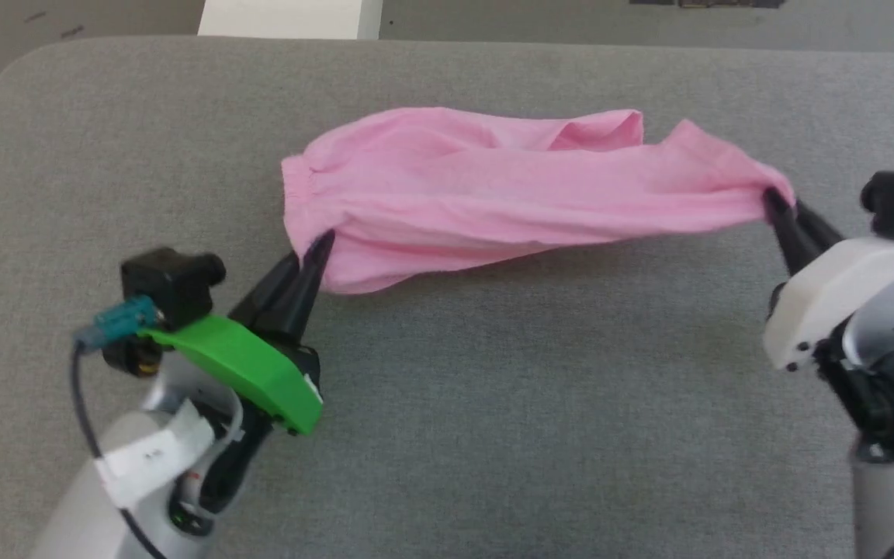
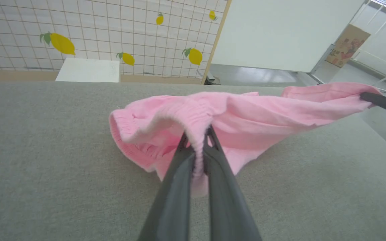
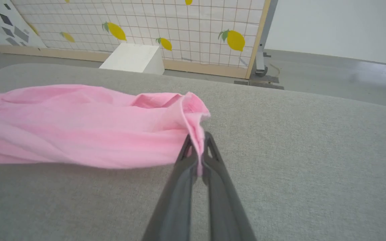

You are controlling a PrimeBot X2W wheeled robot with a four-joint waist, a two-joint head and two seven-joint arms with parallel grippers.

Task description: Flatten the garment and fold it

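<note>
Nearest, at the near-left of the grey padded table, the left gripper w/ its green shell points toward the far right. Its jaws are pressed together, pinching the gathered waistband edge of the garment, w/ fabric squeezed btwn the two dark fingers. At the right edge, a bit farther in, the right gripper on its white housing points left. Its jaws are closed too, nipping the opposite end of the pink shorts, a thin fold caught btwn the tips. The garment hangs stretched btwn the two grips across the middle of the table. Its left end is bunched and held above the surface; its right end is lifted off it. The fabric is wrinkled, w/ an opening gaping along the far side. Past the table's far edge there's a white box on the floor, then a gridded panel w/ lemon prints.
</note>
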